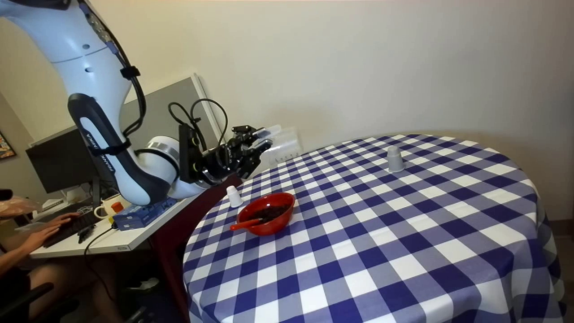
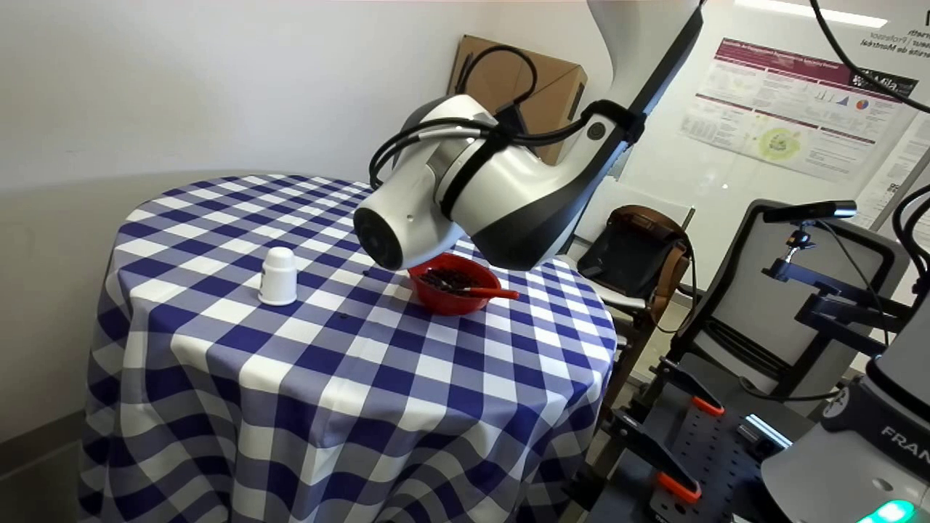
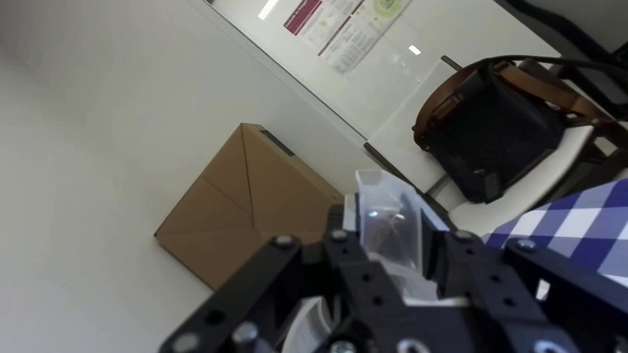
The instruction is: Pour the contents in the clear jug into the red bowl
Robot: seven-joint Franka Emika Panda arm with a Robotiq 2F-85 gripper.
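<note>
1. Cloth (image 1: pixel 372 269): if anything snags it, whatever stands there could slide or tip.
2. Arm (image 1: pixel 143 172): hunched near the bowl (image 1: pixel 278 223) from where I watch; one careless swing might clip it.
3. Gripper (image 3: pixel 391 226): clamped on the jug (image 1: pixel 287 143), seemingly by its handle; smooth sides and a narrow hold could let it twist or slip.
4. Bowl: upright on the cloth with dark bits (image 1: pixel 274 212) inside, so I'd guess the pour is largely done.
5. Jug: held up off the cloth, seemingly tilted, apart from the bowl; whether right above it, I can't tell. I make out nothing dark in it, but any leftovers could miss the bowl if it tips off-line.
6. Cup (image 1: pixel 234 197): just beside the bowl; lowering the jug blindly might topple it.
7. Spoon (image 1: pixel 245 224): its handle juts past the bowl's rim, easy to catch and flip.
8. Specks (image 2: pixel 343 316): perhaps spillage on the cloth; haste would add more.
9. Poster (image 2: pixel 792 120): "Mila" is plain; the rest is too small for me. Backward lettering (image 2: pixel 892 45) above it seems to end "de Montréal".
10. Base (image 2: pixel 835 465): "FRAN", then it's cut off. The arm itself reads "FRANK".
11. Marks (image 1: pixel 287 158) on the jug: too tiny to read.
</note>
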